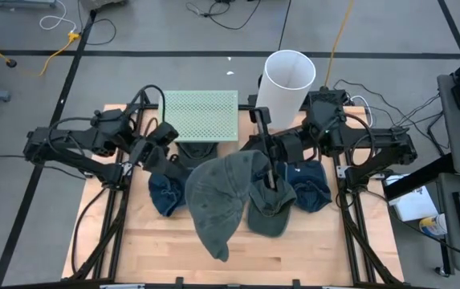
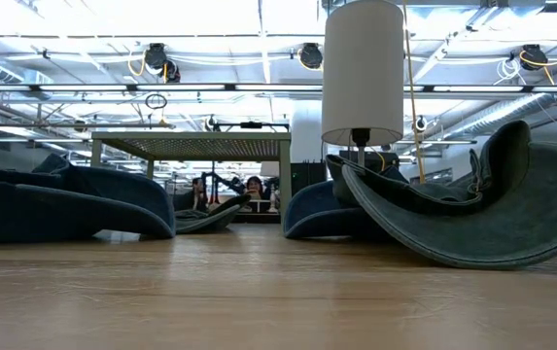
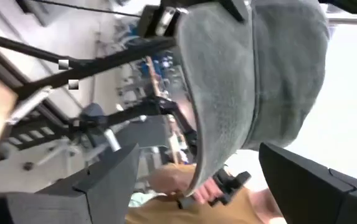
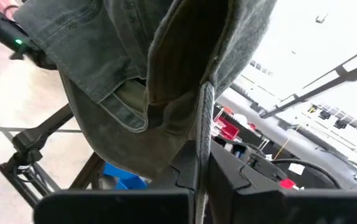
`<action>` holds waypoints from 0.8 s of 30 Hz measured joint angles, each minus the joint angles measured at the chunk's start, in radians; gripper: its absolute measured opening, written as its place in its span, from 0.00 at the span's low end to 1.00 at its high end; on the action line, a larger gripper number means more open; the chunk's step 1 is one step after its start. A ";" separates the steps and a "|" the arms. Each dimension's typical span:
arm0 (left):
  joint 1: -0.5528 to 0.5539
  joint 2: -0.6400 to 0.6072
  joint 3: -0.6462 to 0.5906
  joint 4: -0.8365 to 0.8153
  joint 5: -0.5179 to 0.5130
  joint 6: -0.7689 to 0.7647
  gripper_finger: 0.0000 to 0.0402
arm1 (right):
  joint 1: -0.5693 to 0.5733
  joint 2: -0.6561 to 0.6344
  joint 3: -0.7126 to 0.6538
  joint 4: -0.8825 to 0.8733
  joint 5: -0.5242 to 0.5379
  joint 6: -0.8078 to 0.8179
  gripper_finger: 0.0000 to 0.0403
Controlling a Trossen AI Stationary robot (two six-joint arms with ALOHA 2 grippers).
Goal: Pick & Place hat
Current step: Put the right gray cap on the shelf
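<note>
A grey-green hat (image 1: 217, 197) is held by my right gripper (image 1: 271, 178), which is shut on it in the middle of the table. In the right wrist view the hat (image 4: 134, 68) drapes in front of the fingers. My left gripper (image 1: 159, 144) is open, left of the hat and in front of the green perforated stand (image 1: 200, 115). In its wrist view the hat (image 3: 253, 81) shows beyond the open fingers, which touch nothing. Two dark blue hats (image 1: 165, 194) (image 1: 310, 189) and two green ones (image 1: 268, 215) lie on the table. My right gripper pinches an edge of the grey-green hat (image 4: 204, 124) between its two fingers, the edge running straight into the closed gap. The rest of the hat spreads out slack from the hold toward the table's near left. Whether its lower end rests on the table, I cannot tell.
A tall white cylinder (image 1: 287, 79) stands at the far edge behind the right arm. The green perforated stand sits at far centre. A person's hand (image 3: 172, 183) with a controller shows beyond the table. Bare wood (image 1: 310, 253) lies along the near edge.
</note>
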 joint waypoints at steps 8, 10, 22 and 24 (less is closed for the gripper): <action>0.000 0.066 0.000 0.215 0.010 -0.086 0.83 | 0.000 0.000 0.000 -0.003 0.000 -0.046 0.02; 0.000 0.081 0.001 0.240 0.007 -0.095 0.83 | 0.000 0.000 0.000 -0.003 0.001 -0.060 0.02; -0.009 0.101 0.000 0.253 0.020 -0.145 0.66 | -0.015 -0.002 0.000 -0.022 0.049 -0.167 0.02; -0.006 0.097 0.000 0.250 0.020 -0.144 0.59 | -0.016 -0.005 0.000 -0.021 0.069 -0.180 0.02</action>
